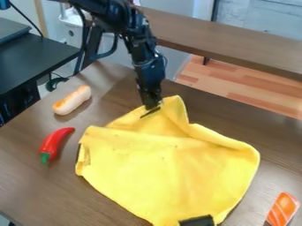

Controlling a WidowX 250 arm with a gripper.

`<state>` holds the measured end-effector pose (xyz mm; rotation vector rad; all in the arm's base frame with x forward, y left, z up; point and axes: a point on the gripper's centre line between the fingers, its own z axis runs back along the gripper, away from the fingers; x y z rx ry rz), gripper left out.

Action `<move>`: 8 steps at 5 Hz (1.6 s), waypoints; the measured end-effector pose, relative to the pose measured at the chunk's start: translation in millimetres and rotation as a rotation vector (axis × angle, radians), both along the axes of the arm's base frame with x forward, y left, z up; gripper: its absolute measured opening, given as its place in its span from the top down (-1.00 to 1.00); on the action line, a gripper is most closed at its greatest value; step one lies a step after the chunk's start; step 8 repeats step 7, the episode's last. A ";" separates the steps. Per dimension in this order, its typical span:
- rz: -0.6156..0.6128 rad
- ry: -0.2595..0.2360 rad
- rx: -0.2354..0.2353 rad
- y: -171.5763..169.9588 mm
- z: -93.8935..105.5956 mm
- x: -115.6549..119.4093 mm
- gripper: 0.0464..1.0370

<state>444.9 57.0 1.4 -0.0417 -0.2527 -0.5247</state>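
Note:
The black gripper (152, 107) hangs down at the upper edge of a yellow cloth (159, 170), with its tip against the fabric. Just right of the tip, the cloth rises in a peaked fold. From there a rolled fold runs toward the cloth's right corner, and the rest lies spread over the brown table. Whether the gripper has hold of the fabric cannot be made out.
Left of the cloth lie a red chili pepper (54, 143) with a green stem and a bread-like toy (72, 100). An orange salmon piece (283, 209) is at the lower right. A black object (198, 221) touches the cloth's bottom edge.

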 end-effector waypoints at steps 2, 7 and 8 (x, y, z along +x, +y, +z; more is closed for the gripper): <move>-0.048 -0.039 0.069 6.7 5.1 8.2 0.94; -0.458 -0.337 0.339 -43.1 64.7 -21.2 -0.93; -0.458 -0.337 0.339 -43.1 64.7 -21.2 -0.93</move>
